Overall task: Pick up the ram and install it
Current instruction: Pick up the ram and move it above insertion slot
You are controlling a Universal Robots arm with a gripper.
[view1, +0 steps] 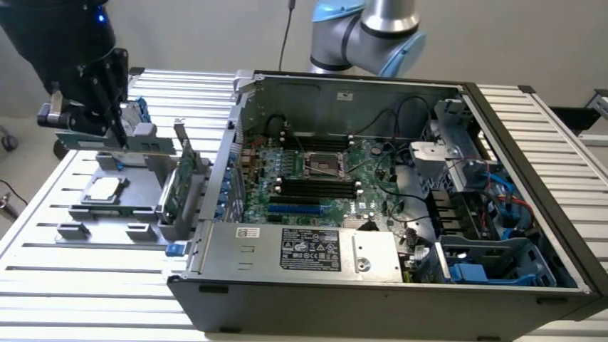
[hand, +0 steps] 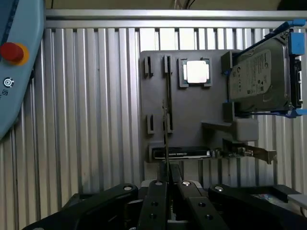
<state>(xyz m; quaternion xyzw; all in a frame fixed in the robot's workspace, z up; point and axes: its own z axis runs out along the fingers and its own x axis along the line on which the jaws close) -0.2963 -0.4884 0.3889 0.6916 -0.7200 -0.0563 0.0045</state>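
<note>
Silver metal arm (view1: 385, 18) with rounded light-blue joint caps (view1: 332, 14). Bulky black wrist section (view1: 67, 35) topped by a small blue light (view1: 100, 13). Black gripper (hand: 167, 172) built from angular linkage bars, dotted with silver screw heads (hand: 186, 183).

An open computer case (view1: 361, 303) (motherboard (view1: 366, 160) exposed) sits on a slatted table (view1: 85, 285). A grey tray (hand: 192, 115) holds a processor (hand: 196, 72) and hard drive (hand: 259, 79).

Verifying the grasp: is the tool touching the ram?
Touching. Wrist view: the tool is shut on the ram, a thin edge-on line pinched in its grip, with no gap.
</note>
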